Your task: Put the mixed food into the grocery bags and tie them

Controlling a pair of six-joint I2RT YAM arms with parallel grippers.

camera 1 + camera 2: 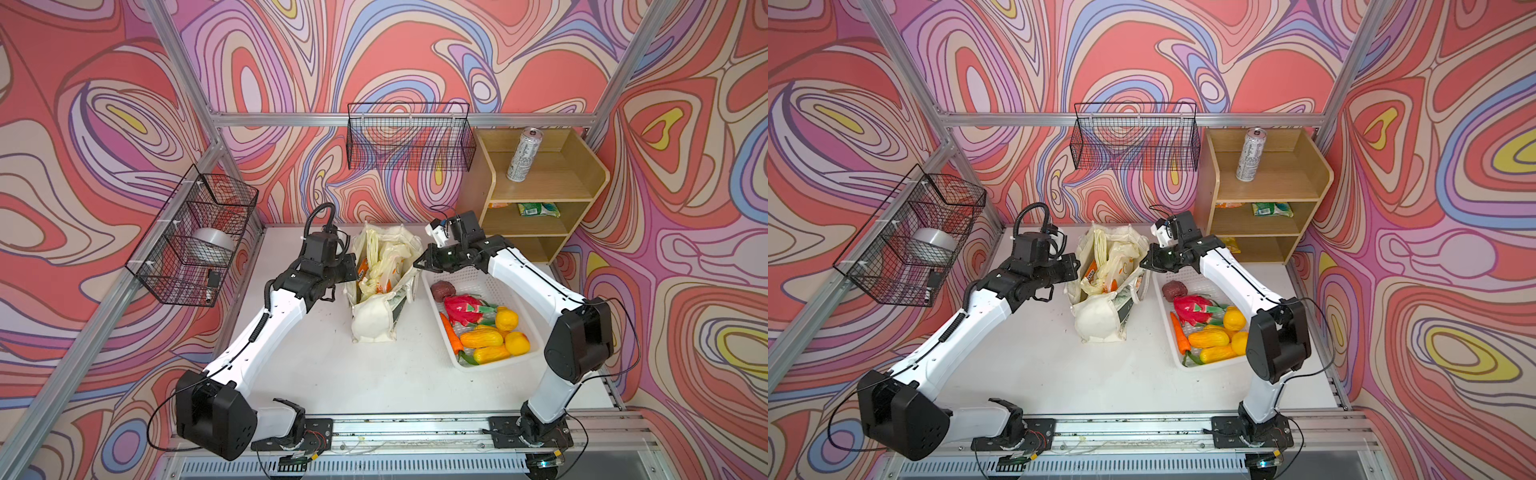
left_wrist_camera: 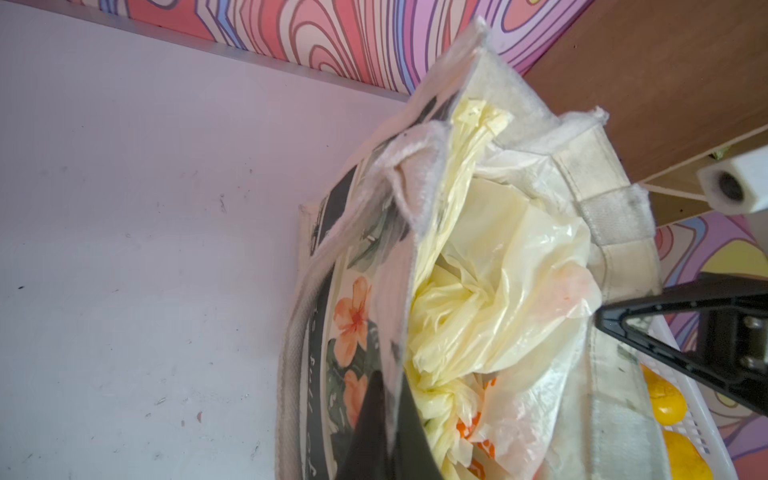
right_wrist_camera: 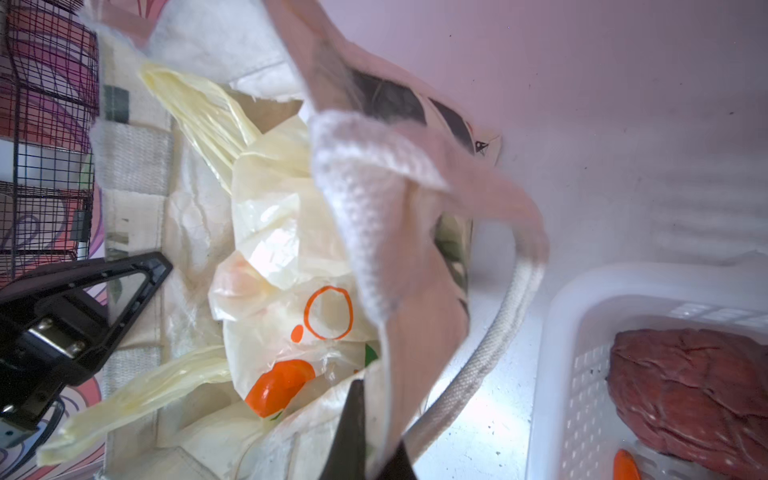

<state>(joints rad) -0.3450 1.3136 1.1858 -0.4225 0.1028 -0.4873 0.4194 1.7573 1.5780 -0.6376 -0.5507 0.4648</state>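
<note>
Left wrist view shows the left end effector pinched shut on one wall of the canvas tote, with cloth caught between its fingers. In the right wrist view, the right end effector is clamped the same way on the opposite wall.

In both top views the tote stands mid-worktop with the pale-yellow plastic bag crumpled inside it. None of the food looks packed:
- The toy fruits lie in the white basket just beside the tote.
- The silver can stands on top of the wooden shelf unit.
- A green packet sits one shelf lower.

The step looks like spreading the tote's mouth. It should go best if both walls are drawn apart evenly and slightly upward, so the soft tote neither tips nor folds over the plastic bag.

On the right there is little room, because the basket rim and the shelf unit crowd that arm. Open worktop lies to the left and in front.
</note>
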